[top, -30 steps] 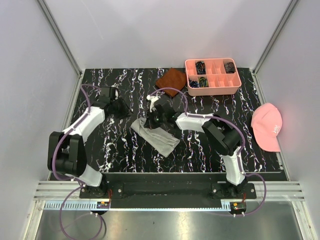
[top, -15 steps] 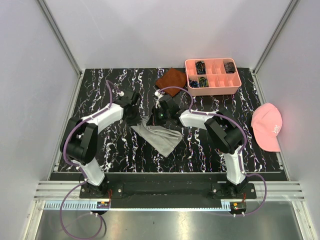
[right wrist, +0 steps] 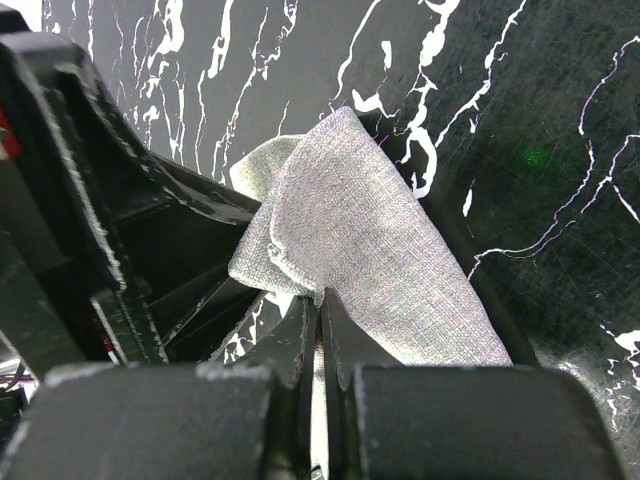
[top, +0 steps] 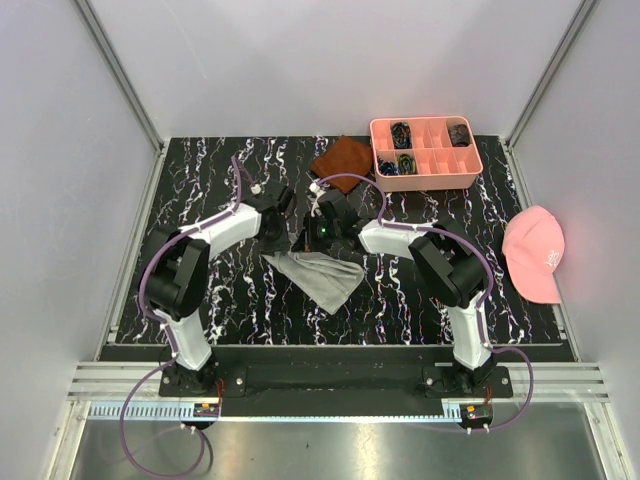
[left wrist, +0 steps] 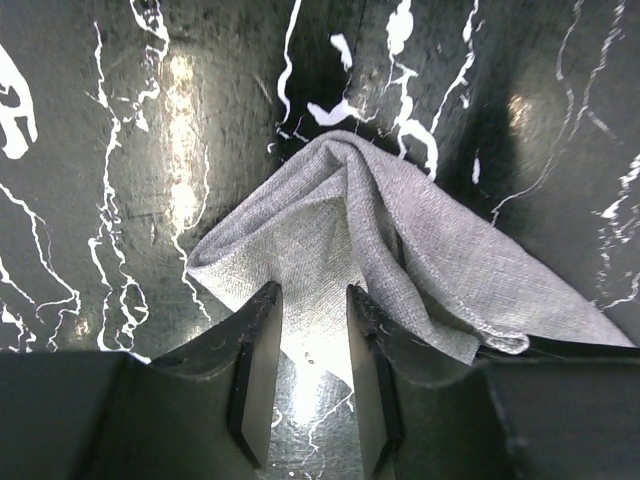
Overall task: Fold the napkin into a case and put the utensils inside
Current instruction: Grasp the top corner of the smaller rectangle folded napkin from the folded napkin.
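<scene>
Possibly the napkin (top: 320, 278) slips and unfolds: right tool (right wrist: 320, 305) pinches its 12 o'clock edge, left tool (left wrist: 312, 297) stands half open, gripping nothing.

Left white-and-black arm (top: 215, 232) and right arm (top: 395, 240) stretch to the light grey fabric napkin (top: 322, 276); left gripper (left wrist: 311, 295) parted at its edge, right gripper (right wrist: 319, 300) pinched shut on it.
</scene>
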Robot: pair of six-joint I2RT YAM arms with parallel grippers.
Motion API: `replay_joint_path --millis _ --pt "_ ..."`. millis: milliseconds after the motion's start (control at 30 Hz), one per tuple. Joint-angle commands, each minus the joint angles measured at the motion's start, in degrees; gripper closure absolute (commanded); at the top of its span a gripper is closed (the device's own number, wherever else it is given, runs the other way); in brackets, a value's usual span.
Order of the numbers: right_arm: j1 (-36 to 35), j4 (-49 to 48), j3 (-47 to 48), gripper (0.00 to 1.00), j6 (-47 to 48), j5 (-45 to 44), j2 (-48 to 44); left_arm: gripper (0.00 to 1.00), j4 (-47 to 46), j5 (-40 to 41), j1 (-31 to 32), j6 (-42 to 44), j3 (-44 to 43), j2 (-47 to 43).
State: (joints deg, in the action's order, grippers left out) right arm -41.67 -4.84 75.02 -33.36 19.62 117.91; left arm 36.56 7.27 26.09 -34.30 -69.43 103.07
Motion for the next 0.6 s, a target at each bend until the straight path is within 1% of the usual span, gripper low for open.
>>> replay_joint_path --millis 0,33,67,133,200,267,333,433,500,567 --pt "-0.2 -1.5 1.7 1.00 -0.6 1.1 -3.5 0.68 1.0 3.5 0.5 1.1 -3.5 1.3" --pt "-0.1 -1.4 1.6 1.00 -0.6 1.0 -3.3 0.69 1.1 3.5 0.5 1.2 -3.6 1.6" --pt "-0.1 -1.4 1.6 1.00 -0.7 1.0 -3.4 0.75 1.0 3.6 0.5 1.0 -3.7 2.0" --pt "-0.2 -1.2 1.6 1.00 -0.6 0.8 -3.2 0.82 1.1 3.6 0.5 1.1 -4.0 2.2" --pt "-0.4 -0.7 2.1 1.00 -0.2 0.4 -2.8 0.92 1.1 3.6 0.5 1.0 -4.2 2.1" --pt "-0.9 0.1 2.6 1.00 0.2 0.0 -2.7 0.99 1.0 3.9 0.4 0.6 -4.1 0.8" --pt "-1.0 0.7 3.0 1.00 0.4 -0.5 -2.5 1.00 -0.2 3.5 0.0 -0.1 -3.5 -1.4" --pt "-1.5 1.2 3.9 1.00 0.1 -0.8 -1.9 1.00 -4.5 0.2 -1.2 -1.0 0.0 -4.4" --pt "-2.1 1.2 4.4 1.00 -1.3 -1.5 -1.5 1.00 -6.7 -2.4 -2.0 -1.8 3.1 -5.7" --pt "-2.6 1.1 5.1 1.00 -3.4 -1.6 -0.8 1.00 -10.9 -5.1 -3.2 -3.0 6.9 -7.6"
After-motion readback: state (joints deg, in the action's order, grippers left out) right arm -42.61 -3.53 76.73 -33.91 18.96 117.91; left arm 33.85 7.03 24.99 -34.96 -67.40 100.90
